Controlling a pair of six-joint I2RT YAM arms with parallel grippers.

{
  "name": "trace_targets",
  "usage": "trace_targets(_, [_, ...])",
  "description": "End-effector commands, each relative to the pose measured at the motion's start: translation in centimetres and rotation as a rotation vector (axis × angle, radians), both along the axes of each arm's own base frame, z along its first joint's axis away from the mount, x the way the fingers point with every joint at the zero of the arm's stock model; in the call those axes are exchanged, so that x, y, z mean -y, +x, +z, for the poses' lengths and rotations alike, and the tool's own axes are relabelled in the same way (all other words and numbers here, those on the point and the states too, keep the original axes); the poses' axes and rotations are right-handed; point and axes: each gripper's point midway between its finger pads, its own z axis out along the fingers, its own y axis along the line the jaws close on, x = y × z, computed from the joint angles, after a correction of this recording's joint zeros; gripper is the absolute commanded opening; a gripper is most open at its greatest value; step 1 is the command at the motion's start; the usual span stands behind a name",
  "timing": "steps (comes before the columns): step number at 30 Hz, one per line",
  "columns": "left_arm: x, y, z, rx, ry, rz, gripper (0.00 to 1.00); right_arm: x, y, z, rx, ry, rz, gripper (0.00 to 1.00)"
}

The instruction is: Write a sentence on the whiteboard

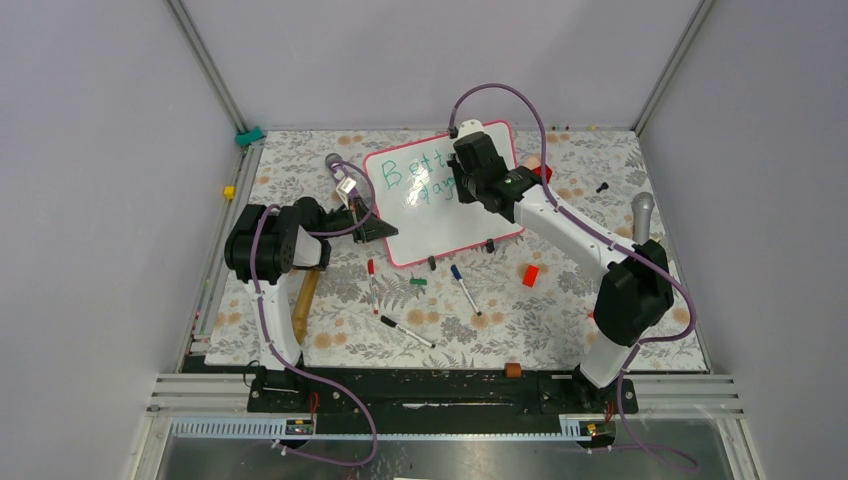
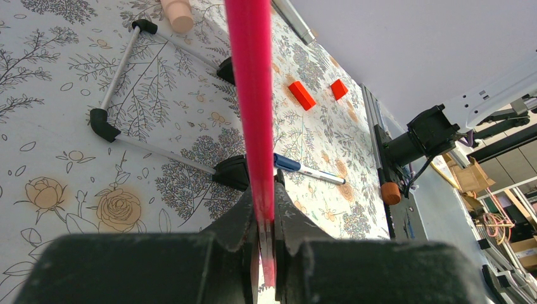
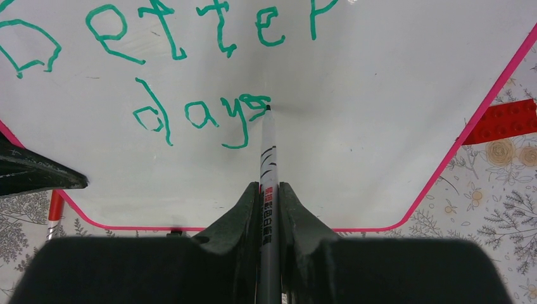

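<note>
The whiteboard (image 1: 430, 225), pink-framed, stands tilted at the back centre of the table. Green words of the sentence (image 3: 190, 76) read "Better" over "days"; in the top view the sentence (image 1: 408, 172) is partly hidden by my right arm. My right gripper (image 3: 270, 187) is shut on a white marker (image 3: 268, 149), and the marker's tip touches the board at the end of "days". From above, the right gripper (image 1: 470, 185) sits over the board's middle. At the lower left edge my left gripper (image 1: 372, 228) is shut on the pink frame (image 2: 250, 95); the wrist view shows the left gripper (image 2: 266, 190) clamping it edge-on.
Loose on the floral mat in front of the board lie a red-capped marker (image 1: 372, 285), a black marker (image 1: 407, 331), a blue marker (image 1: 464, 288), a green cap (image 1: 418, 282) and a red brick (image 1: 530, 275). A wooden handle (image 1: 307, 298) lies by the left arm.
</note>
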Motion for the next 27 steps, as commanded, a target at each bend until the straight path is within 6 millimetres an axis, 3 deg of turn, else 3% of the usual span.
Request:
trace_targets(1, [0.6,-2.6,-1.1,0.100,0.022,-0.150,0.00,0.8,0.7,1.0,0.026,-0.024,-0.023,0.00])
trace_targets(20, [0.6,-2.6,-1.1,0.099,0.022,-0.151,0.00,-0.3,-0.6,0.6,-0.014,0.013,0.057,0.00])
trace_targets(27, [0.6,-2.6,-1.1,0.099,0.022,-0.150,0.00,-0.1,-1.1,2.2,0.021,0.052,0.057,0.00])
